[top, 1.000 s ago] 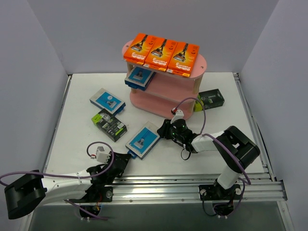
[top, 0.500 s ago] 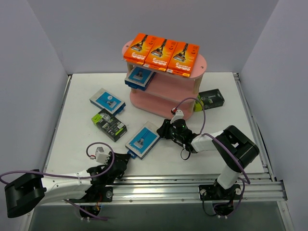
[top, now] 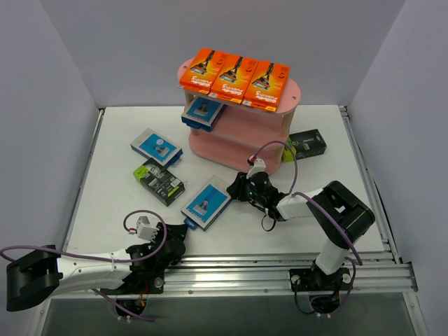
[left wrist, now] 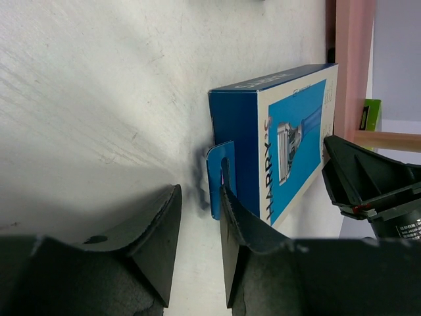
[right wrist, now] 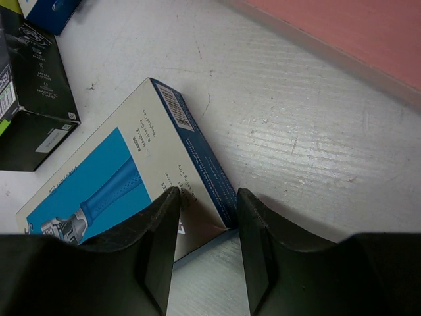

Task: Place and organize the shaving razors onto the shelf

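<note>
Blue-and-white pack (right wrist: 99, 181), corner behind right hand (right wrist: 207, 201)

This is looking like a robotics lab test cell, not a shop or a home: plain pale panels (top: 63, 63) are boxing in a white table (top: 112, 210) on the left, far and right sides. The left arm (top: 91, 264) and right arm (top: 336, 217) are sitting bolted to an aluminium rail (top: 245, 269) along the near edge. Purple cables (top: 296, 171) are trailing loose, and a pink shelf (top: 252, 129) of razor packs (top: 234, 77) is serving as a staged prop.
</note>
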You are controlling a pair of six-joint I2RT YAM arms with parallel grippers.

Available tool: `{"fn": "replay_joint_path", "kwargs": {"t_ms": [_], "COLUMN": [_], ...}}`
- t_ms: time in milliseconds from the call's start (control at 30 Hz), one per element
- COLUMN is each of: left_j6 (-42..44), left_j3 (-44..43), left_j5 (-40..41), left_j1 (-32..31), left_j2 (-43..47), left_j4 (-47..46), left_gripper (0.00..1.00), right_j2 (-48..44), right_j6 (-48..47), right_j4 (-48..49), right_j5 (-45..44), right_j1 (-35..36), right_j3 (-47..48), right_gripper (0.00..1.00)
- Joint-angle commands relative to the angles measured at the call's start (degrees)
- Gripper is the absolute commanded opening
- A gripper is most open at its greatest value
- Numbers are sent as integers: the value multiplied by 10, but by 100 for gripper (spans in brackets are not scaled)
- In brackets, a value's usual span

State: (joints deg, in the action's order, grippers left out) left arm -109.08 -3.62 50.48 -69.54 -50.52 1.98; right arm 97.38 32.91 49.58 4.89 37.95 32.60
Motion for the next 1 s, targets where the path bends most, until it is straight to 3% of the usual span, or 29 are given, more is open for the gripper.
{"fn": "replay_joint_path", "kwargs": {"t_ms": [0,367,633,967], "left_j6": [-7,10,14,15], "left_j3": [12,12,12,15], "left_j5": [24,52,56,65], "left_j1": [-16,-37,-38,-38], "left_j2": [-5,11,-7,-35], "left_j4": [39,24,0,-51], "left_gripper": [40,47,38,37], "right_j2": [25,29,29,31], "right_j6": [-17,-17,-15,-15], "right_j4": [-73,-71,-70,-68], "right_j5": [-8,-7,-6,-6], "right_j1": [3,4,4,5], "right_j3": [-5,-6,-4,-8], "right_gripper": [35,35,34,35]}}
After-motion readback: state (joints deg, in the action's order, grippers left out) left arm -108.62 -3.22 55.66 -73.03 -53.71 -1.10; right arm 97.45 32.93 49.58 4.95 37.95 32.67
